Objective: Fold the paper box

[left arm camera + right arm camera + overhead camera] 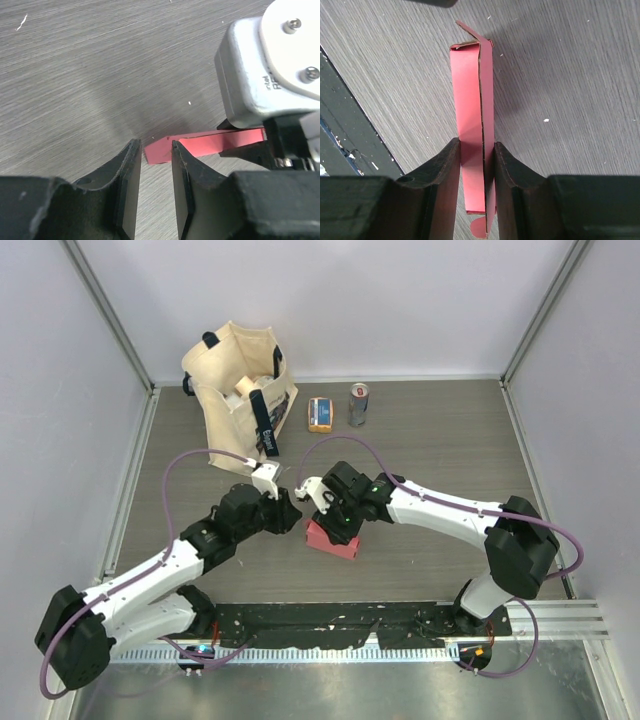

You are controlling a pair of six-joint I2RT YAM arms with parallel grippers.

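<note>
Here, on the grey table (pixel 450 450), well in front of the beige tote bag (pixel 235 390), we find the paper box (pixel 333 539) near the middle (an end flap sticks out). The right gripper (pixel 476 147) pinches it between both fingers. The left gripper (pixel 156 147), narrowly parted and holding nothing, sits at its end.

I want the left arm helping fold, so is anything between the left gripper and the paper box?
Nothing visible. The paper box ends right at the open left gripper, only table beneath. The right gripper clamps the box farther along.
</note>
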